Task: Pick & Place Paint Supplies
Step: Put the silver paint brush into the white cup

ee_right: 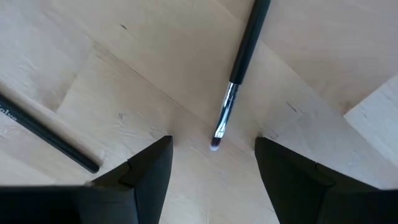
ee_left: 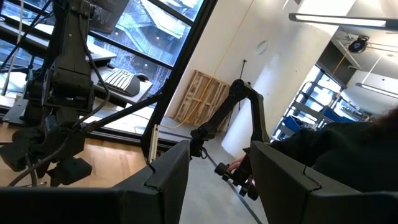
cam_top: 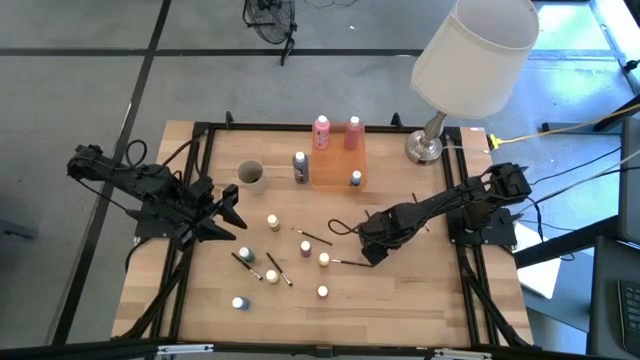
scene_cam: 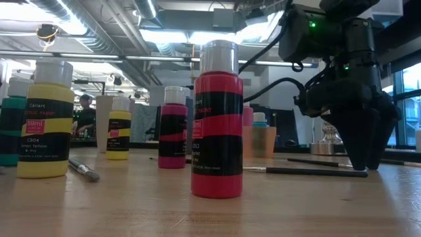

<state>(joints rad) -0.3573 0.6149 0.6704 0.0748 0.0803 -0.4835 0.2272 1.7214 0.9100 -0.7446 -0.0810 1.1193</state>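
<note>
Several tiny paint bottles point(cam_top: 306, 247) stand on the wooden table, with thin dark brushes point(cam_top: 278, 268) lying among them. My right gripper point(cam_top: 368, 255) points straight down, open, low over one brush point(cam_top: 345, 262). In the right wrist view its fingers stand on either side of that brush's bristle tip point(ee_right: 216, 144) without touching it; the handle point(ee_right: 245, 50) runs away from them. The low view shows the fingertips point(scene_cam: 365, 164) just above the table by this brush point(scene_cam: 309, 172). My left gripper point(cam_top: 235, 215) waits open, raised at the table's left.
An orange block point(cam_top: 338, 160) at the back holds pink bottles point(cam_top: 321, 132) and a small one. A cup point(cam_top: 251, 176) stands left of it, a dark bottle point(cam_top: 300, 167) between them. A white-shaded lamp point(cam_top: 470, 60) stands back right. Another brush point(ee_right: 43, 134) lies near my right gripper.
</note>
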